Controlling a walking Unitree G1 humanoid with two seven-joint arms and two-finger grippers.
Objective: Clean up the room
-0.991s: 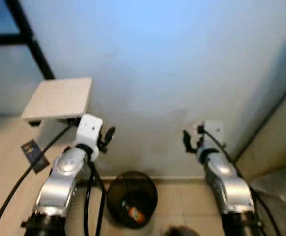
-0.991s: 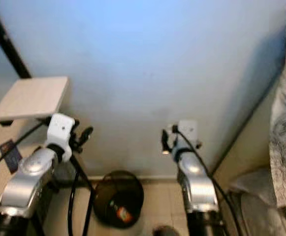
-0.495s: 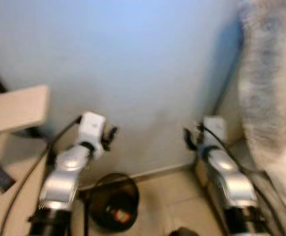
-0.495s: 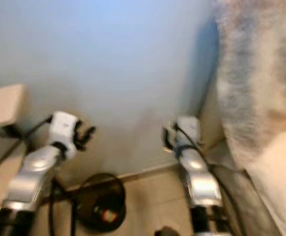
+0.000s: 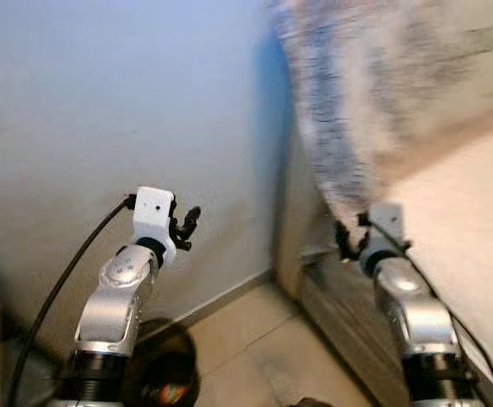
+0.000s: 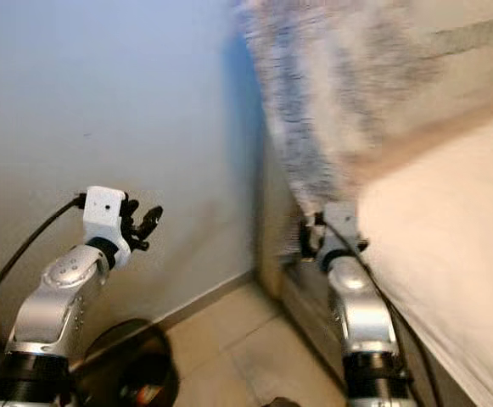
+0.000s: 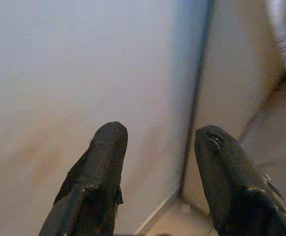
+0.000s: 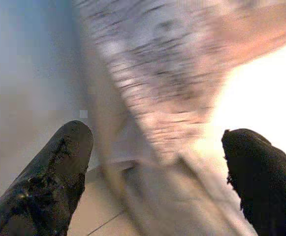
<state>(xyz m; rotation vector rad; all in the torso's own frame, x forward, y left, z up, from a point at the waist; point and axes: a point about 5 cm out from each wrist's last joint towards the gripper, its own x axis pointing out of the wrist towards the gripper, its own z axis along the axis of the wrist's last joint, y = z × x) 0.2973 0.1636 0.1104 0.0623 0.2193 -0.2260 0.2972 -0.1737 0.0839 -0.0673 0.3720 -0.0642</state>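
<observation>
The whole picture is shifting against the earlier frames, so the camera is turning to the right: the pale shelf board that was showing at 9 o'clock is gone from sight, and a bed (image 5: 458, 254) with a grey patterned blanket (image 5: 356, 102) is now taking the side from 12 to 4 o'clock. The black waste basket (image 5: 165, 381), which was sitting between the two arms, is now lying at 7 o'clock, just beside the base of the left arm, with something orange and white inside it; it is standing on the tiled floor (image 5: 254, 348) near the pale wall (image 5: 102, 102). The left hand (image 5: 183, 227) is hanging in the air before the wall with its two black fingers (image 7: 96, 182) spread apart, released, holding and touching nothing. The right hand (image 5: 348, 242) is hanging just before the edge of the bed, its fingers (image 8: 54, 177) also wide apart and empty. The frames are blurred.
</observation>
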